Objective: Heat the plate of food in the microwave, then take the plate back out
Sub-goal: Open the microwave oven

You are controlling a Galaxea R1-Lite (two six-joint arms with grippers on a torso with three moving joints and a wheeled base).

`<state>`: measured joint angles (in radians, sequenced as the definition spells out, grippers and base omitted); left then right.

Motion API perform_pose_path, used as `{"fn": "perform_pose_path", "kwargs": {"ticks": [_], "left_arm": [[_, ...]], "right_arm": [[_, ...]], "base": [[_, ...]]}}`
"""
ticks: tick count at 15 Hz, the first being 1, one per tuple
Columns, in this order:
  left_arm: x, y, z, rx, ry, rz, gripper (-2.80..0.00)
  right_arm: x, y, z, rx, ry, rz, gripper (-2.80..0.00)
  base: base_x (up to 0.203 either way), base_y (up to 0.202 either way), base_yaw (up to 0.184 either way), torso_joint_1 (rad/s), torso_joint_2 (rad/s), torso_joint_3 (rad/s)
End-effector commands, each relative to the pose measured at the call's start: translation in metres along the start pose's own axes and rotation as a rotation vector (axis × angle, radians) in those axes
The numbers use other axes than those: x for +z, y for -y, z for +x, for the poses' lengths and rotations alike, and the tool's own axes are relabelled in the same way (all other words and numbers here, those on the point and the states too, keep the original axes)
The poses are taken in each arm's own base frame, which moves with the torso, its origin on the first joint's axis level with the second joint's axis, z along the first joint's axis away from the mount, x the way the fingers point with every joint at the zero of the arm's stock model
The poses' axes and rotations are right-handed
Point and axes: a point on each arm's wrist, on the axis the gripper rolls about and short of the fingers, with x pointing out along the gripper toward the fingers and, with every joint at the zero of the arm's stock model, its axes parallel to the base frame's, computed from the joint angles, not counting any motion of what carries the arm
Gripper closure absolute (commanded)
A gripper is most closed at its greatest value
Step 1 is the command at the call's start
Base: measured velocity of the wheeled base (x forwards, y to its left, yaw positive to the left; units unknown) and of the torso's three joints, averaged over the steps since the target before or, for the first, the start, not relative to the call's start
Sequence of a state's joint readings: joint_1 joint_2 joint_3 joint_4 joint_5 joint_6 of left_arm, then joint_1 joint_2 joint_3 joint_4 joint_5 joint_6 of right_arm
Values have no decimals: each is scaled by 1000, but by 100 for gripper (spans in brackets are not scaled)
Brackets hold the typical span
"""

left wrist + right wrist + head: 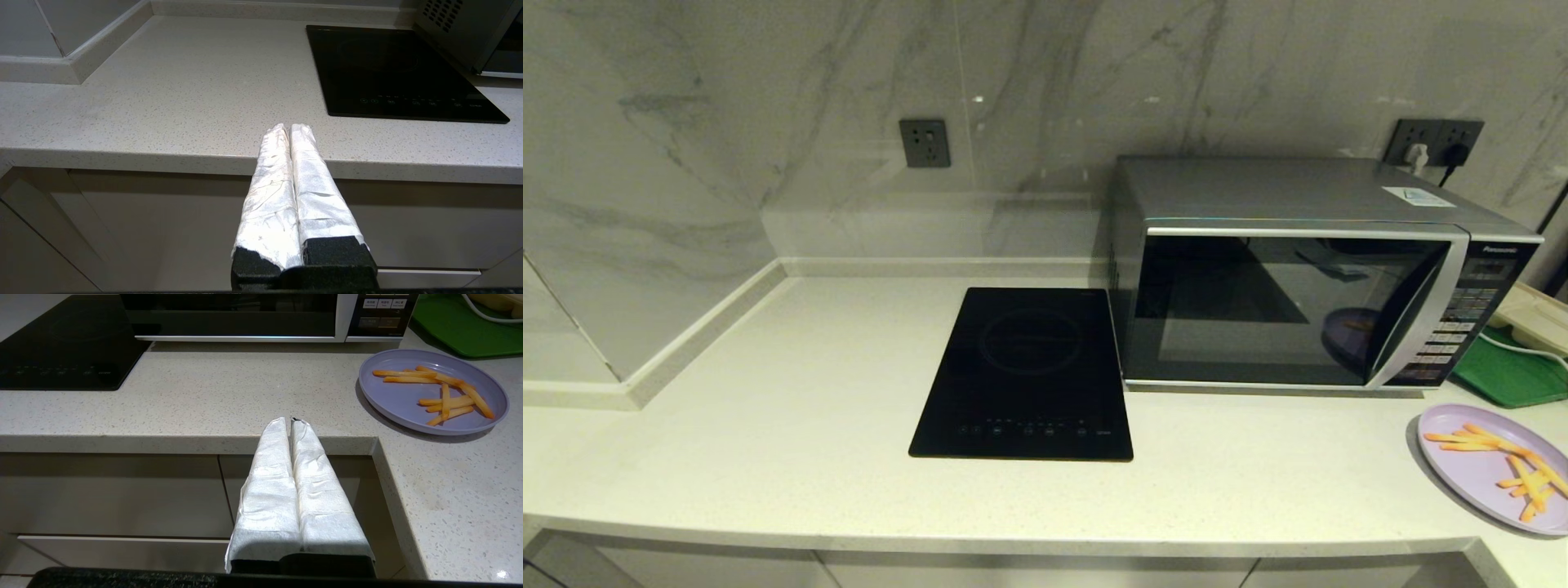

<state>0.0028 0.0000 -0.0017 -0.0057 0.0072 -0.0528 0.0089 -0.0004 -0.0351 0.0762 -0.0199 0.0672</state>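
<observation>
Head view: the Panasonic microwave (1307, 273) stands door shut at the counter's back right, just beside the induction cooktop (1025, 371); the plate of fries (1494, 465) lies on the countertop (768, 425) before its button panel, near a green tray (1507, 376).
Left wrist view: left gripper (290, 127) hangs at the counter edge, wrapped fingers pressed together, holding nothing.
Right wrist view: right gripper (291, 421) likewise closed and empty, apart from the plate.

kitchen | stone countertop (768, 457) | induction cooktop (1025, 371) | microwave (1307, 278) | marble wall (768, 98)
</observation>
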Motion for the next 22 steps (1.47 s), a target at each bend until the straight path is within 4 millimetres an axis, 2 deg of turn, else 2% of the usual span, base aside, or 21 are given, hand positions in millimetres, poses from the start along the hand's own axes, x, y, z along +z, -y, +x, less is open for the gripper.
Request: {"fn": "perform_pose_path", "kwargs": {"ticks": [1,13,14,22], "left_arm": [[0,0,0,1,0,-1,0],[0,0,0,1,0,-1,0],[0,0,0,1,0,-1,0],[0,0,0,1,0,-1,0]], "right_arm": [[0,0,0,0,1,-1,0],[0,0,0,-11,-3,2,0],[0,0,0,-12,-3,2,-280],[0,0,0,-6,-3,-6,-280]], "base": [[0,0,0,0,0,0],[0,0,0,0,0,0],[0,0,0,0,0,0],[0,0,0,0,0,0]]}}
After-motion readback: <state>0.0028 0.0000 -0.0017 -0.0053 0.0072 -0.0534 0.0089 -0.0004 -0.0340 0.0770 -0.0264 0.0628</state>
